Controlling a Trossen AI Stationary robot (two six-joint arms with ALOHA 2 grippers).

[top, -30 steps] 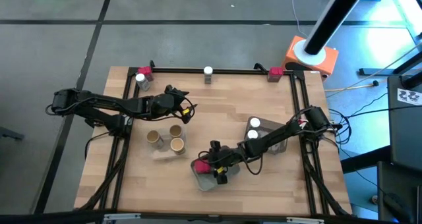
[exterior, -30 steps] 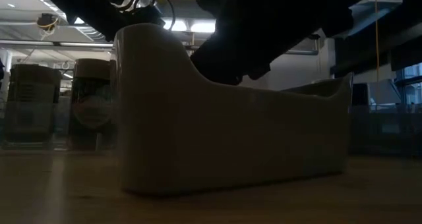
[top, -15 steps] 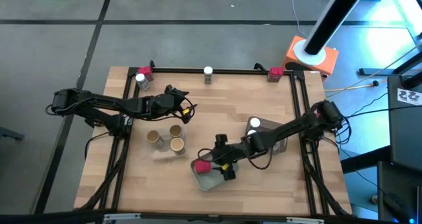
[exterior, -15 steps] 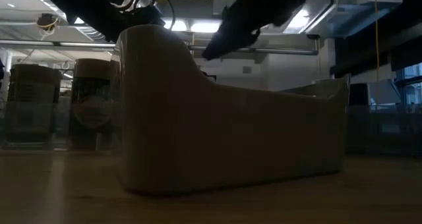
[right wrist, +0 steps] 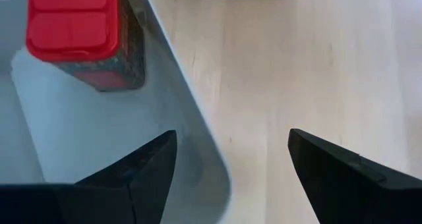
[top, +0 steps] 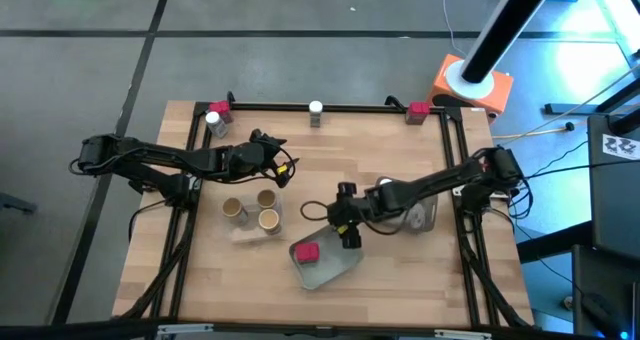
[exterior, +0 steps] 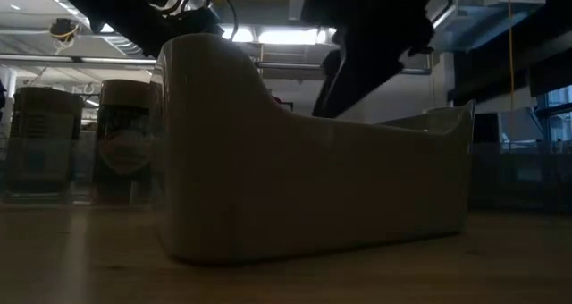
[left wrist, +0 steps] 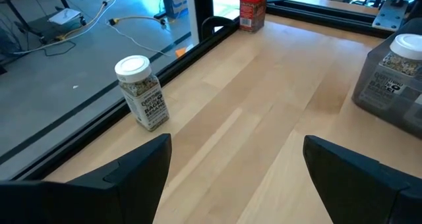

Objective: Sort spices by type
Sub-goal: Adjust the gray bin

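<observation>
A red-lidded spice packet (right wrist: 72, 26) stands upright on the floor of the grey tray (top: 330, 268) near the table's front middle. My right gripper (top: 348, 232) hovers open just above and to the right of that tray's rim, touching nothing. Three cork cylinders (top: 256, 209) stand in a clear tray left of centre. My left gripper (top: 283, 170) waits open above the table beyond them. A white-lidded jar (left wrist: 142, 92) stands at the far edge, with a red packet (left wrist: 252, 10) at the far right corner. Another jar (top: 214, 121) and red packet (top: 222, 108) stand at the far left corner.
A clear tray (top: 420, 218) with a white-lidded jar (left wrist: 395, 72) sits on the right, partly under my right arm. A black frame (top: 350, 107) runs round the table's edges. Bare wood lies between the trays at the middle (top: 330, 170).
My right gripper has risen out of the grey tray and drawn back toward the table's right and far side, tipping to a steeper slant. The red packet has stayed standing in the tray.
</observation>
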